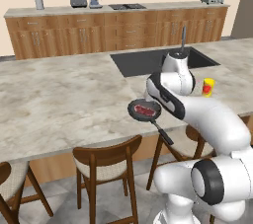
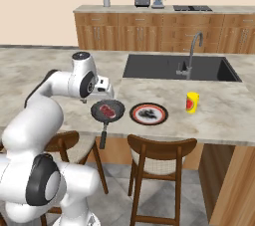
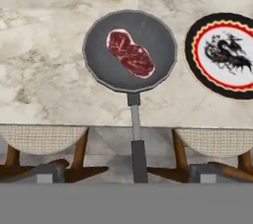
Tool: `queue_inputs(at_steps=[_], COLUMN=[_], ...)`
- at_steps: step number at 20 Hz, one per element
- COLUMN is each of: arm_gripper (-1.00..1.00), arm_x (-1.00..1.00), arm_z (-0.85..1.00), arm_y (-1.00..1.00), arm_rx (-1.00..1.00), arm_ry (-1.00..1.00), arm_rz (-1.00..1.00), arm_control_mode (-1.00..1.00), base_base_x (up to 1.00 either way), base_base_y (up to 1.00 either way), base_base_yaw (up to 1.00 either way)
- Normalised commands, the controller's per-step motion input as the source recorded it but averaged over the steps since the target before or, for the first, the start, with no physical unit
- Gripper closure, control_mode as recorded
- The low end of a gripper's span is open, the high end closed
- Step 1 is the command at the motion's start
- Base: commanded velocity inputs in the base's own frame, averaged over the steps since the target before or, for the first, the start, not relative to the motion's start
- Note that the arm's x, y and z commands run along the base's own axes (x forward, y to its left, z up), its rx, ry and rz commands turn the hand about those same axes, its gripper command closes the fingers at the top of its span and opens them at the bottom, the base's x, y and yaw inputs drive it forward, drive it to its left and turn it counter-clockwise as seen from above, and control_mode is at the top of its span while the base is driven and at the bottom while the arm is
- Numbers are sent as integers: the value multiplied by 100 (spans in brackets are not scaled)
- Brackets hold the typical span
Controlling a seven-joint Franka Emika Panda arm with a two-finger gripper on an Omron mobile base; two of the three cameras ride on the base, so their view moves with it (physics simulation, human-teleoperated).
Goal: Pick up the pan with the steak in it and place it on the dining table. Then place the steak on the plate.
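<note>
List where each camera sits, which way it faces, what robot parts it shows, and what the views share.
Left base view: behind the arm's left, facing forward and down over the dining table; arm at lower right.
Right base view: behind its right, same table; arm at lower left, plate beside the pan.
Hand view: above the table edge, looking down; both fingertips visible.
Shared: pan and steak.

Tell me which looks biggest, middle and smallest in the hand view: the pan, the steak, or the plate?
1. The pan, counting its long handle.
2. The plate, though its right side is cut off; its round part looks about as wide as the pan's, so that's unsure.
3. The steak, clearly smallest.
</note>
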Motion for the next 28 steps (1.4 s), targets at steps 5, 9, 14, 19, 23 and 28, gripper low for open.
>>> queue_inputs(at_steps=[5, 9, 14, 19, 23, 28], arm_gripper=[-100, -100, -100, -100, -100, -100], arm_x=[50, 57, 44, 2, 1, 0], arm_z=[-32, -33, -31, -3, -12, -31], arm_y=[0, -1, 0, 0, 0, 0], arm_rx=[-4, 0, 0, -1, 0, 0], arm_ry=[0, 0, -2, 0, 1, -5], arm_rz=[2, 3, 5, 1, 0, 0], arm_control_mode=[-100, -100, -100, -100, -100, -100], base_base_x=[0, 0, 0, 0, 0, 0], base_base_y=[0, 0, 0, 0, 0, 0], base_base_yaw=[0, 0, 0, 0, 0, 0])
